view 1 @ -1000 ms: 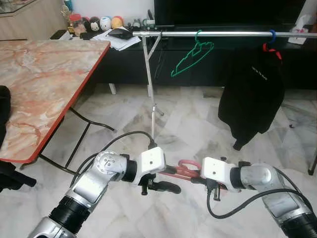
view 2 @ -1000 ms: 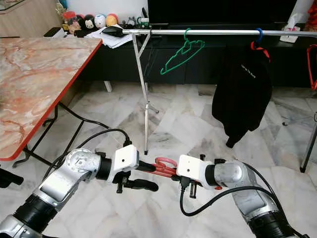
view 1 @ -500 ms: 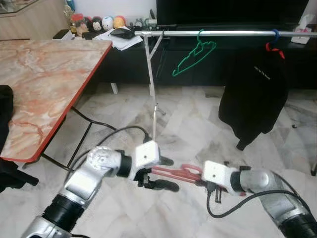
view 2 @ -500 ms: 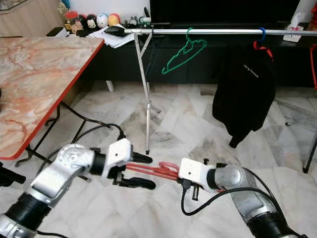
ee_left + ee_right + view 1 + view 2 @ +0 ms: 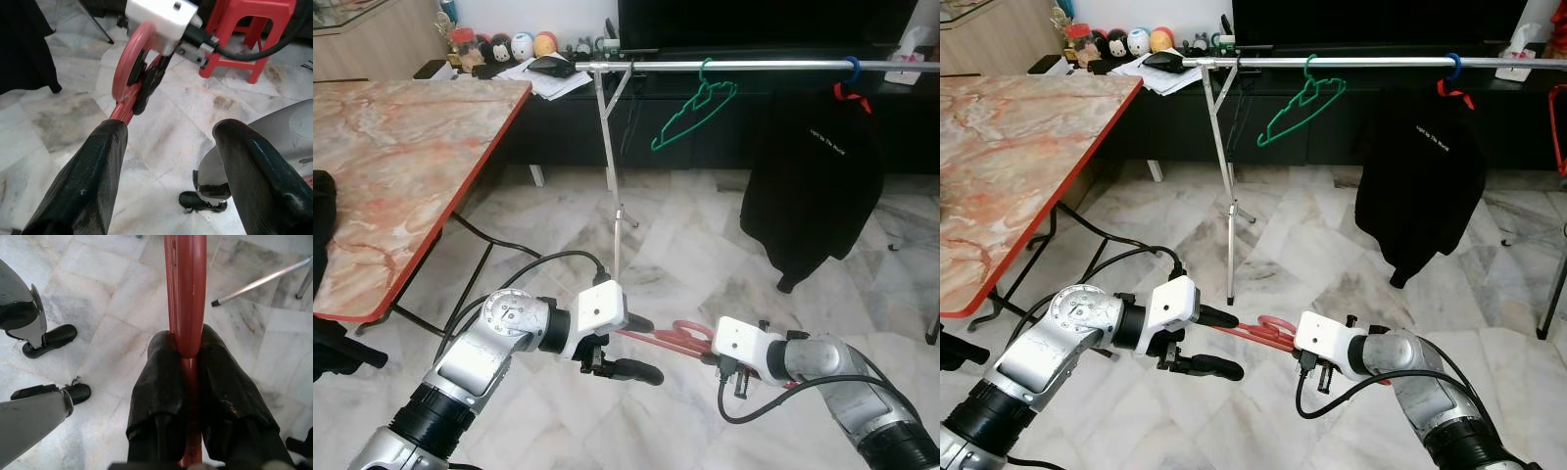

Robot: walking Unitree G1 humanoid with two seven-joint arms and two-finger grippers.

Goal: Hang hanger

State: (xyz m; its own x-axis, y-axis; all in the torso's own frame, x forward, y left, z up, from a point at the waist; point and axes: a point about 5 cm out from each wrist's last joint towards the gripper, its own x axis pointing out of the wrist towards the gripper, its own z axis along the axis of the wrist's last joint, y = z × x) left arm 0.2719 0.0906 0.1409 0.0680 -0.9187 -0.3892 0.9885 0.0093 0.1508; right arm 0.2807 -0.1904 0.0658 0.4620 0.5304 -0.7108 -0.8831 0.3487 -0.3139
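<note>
Both arms bent inward low over the marble floor (image 5: pixel 685 245), grippers facing each other. Right gripper (image 5: pixel 185 350) clamped tight on a red hanger (image 5: pixel 671 336), fingers (image 5: pixel 159 382) pinching its bar from both sides. Left gripper (image 5: pixel 168 161) spread wide, one finger (image 5: pixel 93 176) touching the hanger's bar, the other apart from it, not gripping. Hanger sits roughly level between the two wrists, well below the silver rail (image 5: pixel 734 66). On the rail hang a green hanger (image 5: pixel 693 110) and a black jacket (image 5: pixel 813 186). Marble-topped bench (image 5: pixel 391 166) on the robot's left.
</note>
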